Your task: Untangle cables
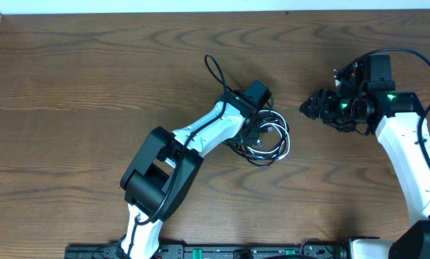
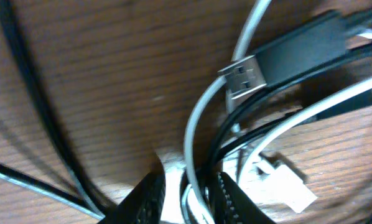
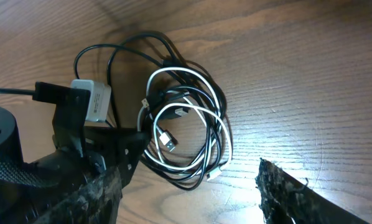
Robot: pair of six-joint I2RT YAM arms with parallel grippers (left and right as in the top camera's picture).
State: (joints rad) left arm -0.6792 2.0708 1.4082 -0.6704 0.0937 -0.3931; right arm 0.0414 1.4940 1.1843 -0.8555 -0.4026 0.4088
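Note:
The cables (image 1: 274, 141) lie as a small coiled bundle of black and white cords on the wooden table, right of centre. My left gripper (image 1: 249, 135) is at the bundle's left edge. In the left wrist view its jaws (image 2: 195, 196) are closing around a white cord and black cords (image 2: 201, 124); a silver USB plug (image 2: 243, 74) and a white plug (image 2: 285, 183) lie close by. My right gripper (image 1: 306, 108) hovers to the right of the bundle, apart from it. In the right wrist view its fingers (image 3: 186, 199) are spread wide and empty, with the cables (image 3: 186, 124) and the left gripper (image 3: 133, 140) beyond them.
The brown wooden table (image 1: 93, 72) ends at a white strip along the back. The left arm (image 1: 200, 137) runs diagonally from the front left to the bundle. A thin black camera lead (image 1: 215, 70) loops behind the left wrist.

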